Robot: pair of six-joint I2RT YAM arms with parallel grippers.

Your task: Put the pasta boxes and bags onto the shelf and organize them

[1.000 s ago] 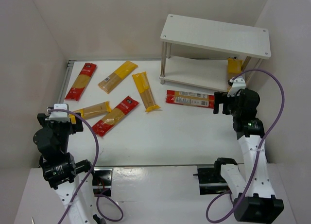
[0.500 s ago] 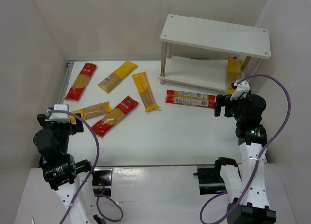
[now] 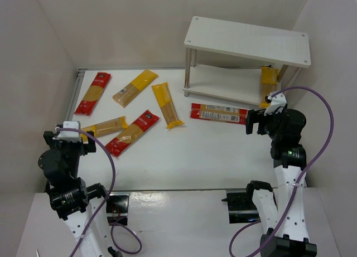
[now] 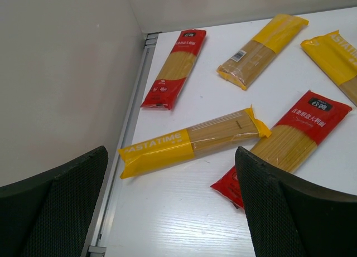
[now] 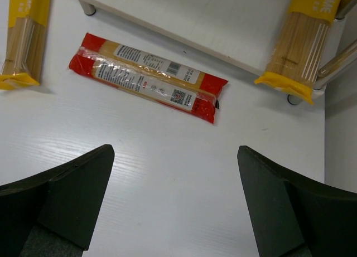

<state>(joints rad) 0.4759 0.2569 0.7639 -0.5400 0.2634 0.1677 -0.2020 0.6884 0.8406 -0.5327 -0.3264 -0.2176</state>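
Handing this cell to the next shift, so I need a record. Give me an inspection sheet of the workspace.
Surface: white table, no spills seen.
Job's things: white shelf; yellow pack on its lower board; red labelled pack in front of it; five other packs spread leftward.
Clutter: nothing seen.
Tools: left tool and right tool open, empty.
Cables: purple cable looping off each arm.
Surroundings: white walls on three sides.

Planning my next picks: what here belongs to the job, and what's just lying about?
Job: shelf; yellow pack on its lower board; six packs on the table.
Lying about: purple cables only.
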